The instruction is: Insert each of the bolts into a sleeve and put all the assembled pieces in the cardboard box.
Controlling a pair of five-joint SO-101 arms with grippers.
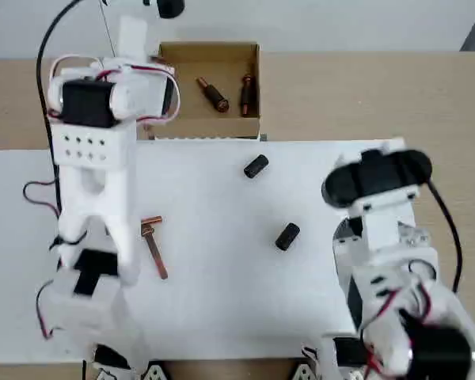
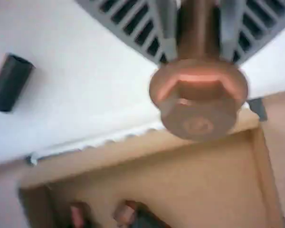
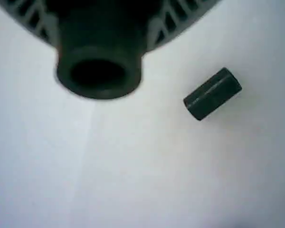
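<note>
My left gripper is shut on a copper bolt, held head-down above the near edge of the cardboard box. In the high view the left arm hangs over the box's near left corner and hides its gripper. Two assembled pieces lie in the box. My right gripper is shut on a black sleeve, held just above the white mat with its bore showing. Two loose sleeves lie mid-mat. A loose bolt lies at the left.
A short copper piece lies by the loose bolt's head. The white mat covers the table's near part, with bare wood around the box. The right arm stands over the mat's right side. Red cables hang off both arms.
</note>
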